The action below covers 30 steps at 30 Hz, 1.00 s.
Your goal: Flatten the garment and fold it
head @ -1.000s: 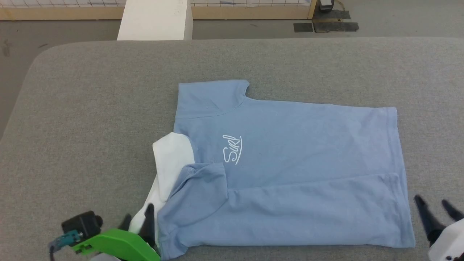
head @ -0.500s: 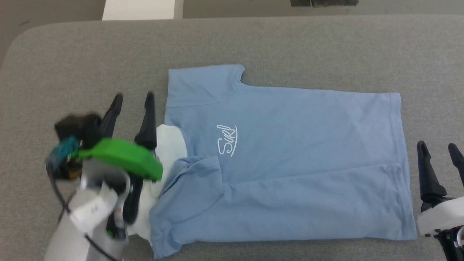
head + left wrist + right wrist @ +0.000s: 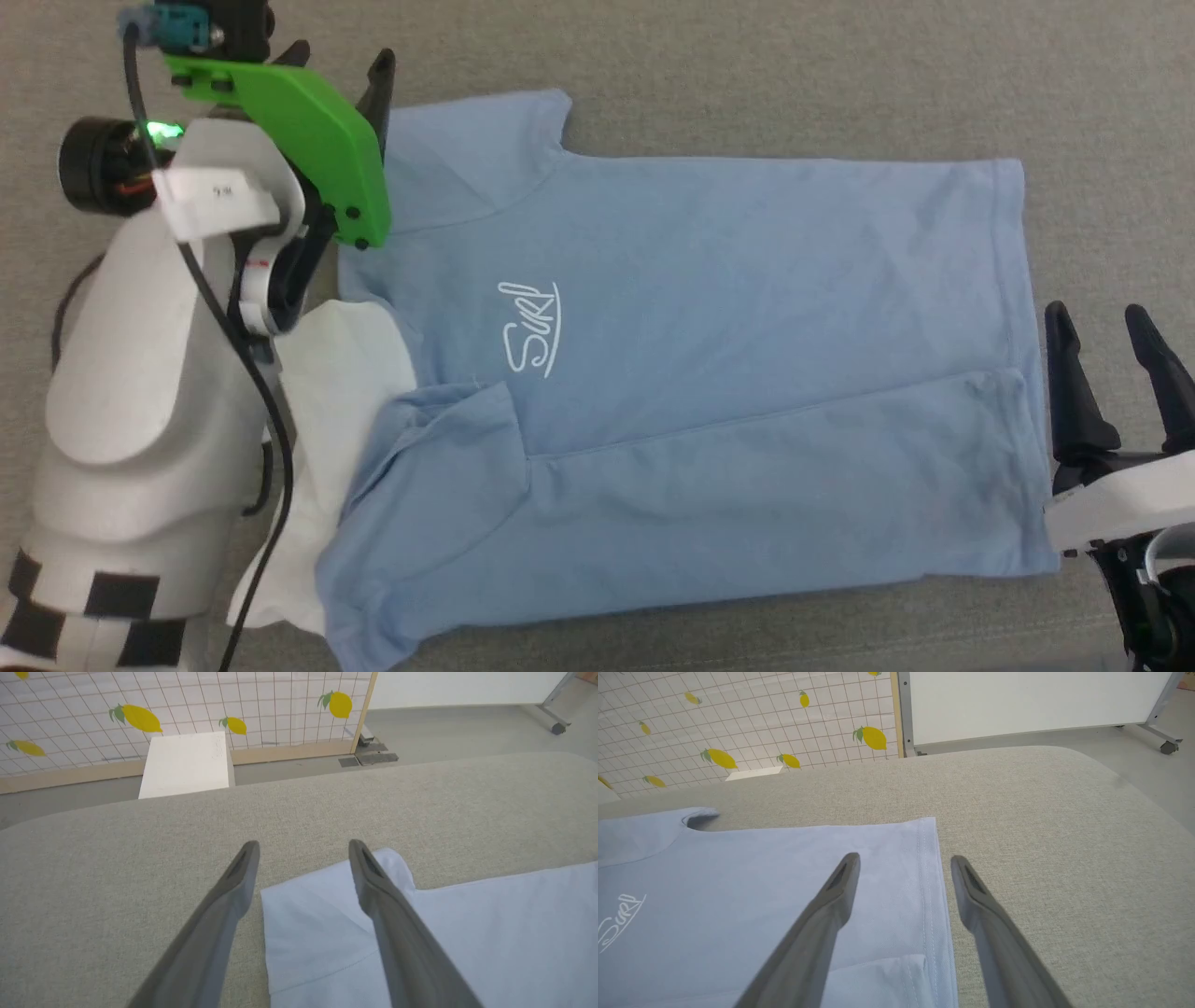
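The garment (image 3: 709, 373), a light blue T-shirt with a white script logo (image 3: 530, 327), lies spread on the grey padded table (image 3: 747, 65). Its near long side is folded over onto the body, and a white fabric part (image 3: 345, 373) shows at its left end. My left gripper (image 3: 341, 65) is open above the far sleeve; in the left wrist view the left gripper (image 3: 303, 847) straddles the left edge of that sleeve (image 3: 317, 924). My right gripper (image 3: 1094, 317) stands open beside the hem at the right; in the right wrist view the right gripper (image 3: 906, 861) straddles the hem (image 3: 931, 891).
Bare grey table (image 3: 1064, 835) runs beyond the hem to a rounded corner. Past the table's far edge stand a white box (image 3: 187, 763) on the floor, a grid screen with lemon prints (image 3: 140, 700) and a white board on wheels (image 3: 1017, 700).
The head camera has tilted down. My left arm has reached from the near edge by the white part to the far sleeve. My right gripper has moved forward along the hem. Both stay open.
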### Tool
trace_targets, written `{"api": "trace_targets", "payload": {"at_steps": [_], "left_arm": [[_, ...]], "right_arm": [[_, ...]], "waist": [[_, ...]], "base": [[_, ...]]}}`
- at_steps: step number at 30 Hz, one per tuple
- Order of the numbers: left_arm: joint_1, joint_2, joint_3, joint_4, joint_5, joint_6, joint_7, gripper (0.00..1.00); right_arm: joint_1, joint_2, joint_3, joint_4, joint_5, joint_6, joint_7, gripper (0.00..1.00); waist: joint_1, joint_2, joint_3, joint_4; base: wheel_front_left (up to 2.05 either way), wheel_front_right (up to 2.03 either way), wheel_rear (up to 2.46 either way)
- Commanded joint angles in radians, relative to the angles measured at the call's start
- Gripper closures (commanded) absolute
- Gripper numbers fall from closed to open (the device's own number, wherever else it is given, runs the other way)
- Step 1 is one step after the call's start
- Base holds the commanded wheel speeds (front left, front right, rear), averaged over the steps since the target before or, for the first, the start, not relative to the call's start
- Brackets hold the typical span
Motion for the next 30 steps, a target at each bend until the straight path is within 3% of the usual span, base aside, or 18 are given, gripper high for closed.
{"api": "trace_targets", "payload": {"at_steps": [1,7,13,17,18,26,30], "left_arm": [[-0.032,0.009,-0.003,0.022,-0.007,-0.001,0.026,0.00],[-0.093,0.043,-0.015,0.103,0.007,0.032,0.179,0.00],[-0.113,0.071,0.007,0.136,0.023,0.130,0.321,0.00],[-0.108,0.070,0.018,0.118,0.011,0.161,0.368,0.00],[-0.106,0.068,0.018,0.108,0.004,0.157,0.371,1.00],[-0.099,0.056,0.019,0.059,-0.016,0.134,0.312,1.00],[-0.082,0.046,0.016,0.047,-0.029,0.113,0.269,1.00]], "right_arm": [[-0.022,-0.002,0.006,0.008,0.007,-0.001,-0.010,0.00],[-0.045,-0.005,0.019,0.038,0.013,-0.001,-0.021,0.00],[-0.055,-0.010,0.018,0.053,0.019,-0.001,-0.031,0.00],[-0.063,-0.012,0.015,0.060,0.024,-0.001,-0.039,0.00],[-0.066,-0.012,0.014,0.063,0.024,-0.001,-0.040,0.00],[-0.093,-0.028,0.017,0.075,0.027,-0.001,-0.047,0.00],[-0.139,-0.072,0.024,0.072,0.034,-0.001,-0.032,0.00]], "waist": [[-0.0001,0.0000,0.058,-0.050],[-0.0001,0.0000,0.103,-0.089],[-0.0001,0.0000,0.134,-0.111],[-0.0001,0.0000,0.149,-0.115],[-0.0001,0.0000,0.152,-0.114],[-0.0001,0.0000,0.150,-0.087],[-0.0001,0.0000,0.131,-0.066]], "base": [[0.00,0.00,0.00],[0.00,0.00,0.00],[0.00,0.00,0.00],[0.00,0.00,0.00],[0.00,0.00,0.00],[0.00,0.00,0.00],[0.00,0.00,0.00]]}}
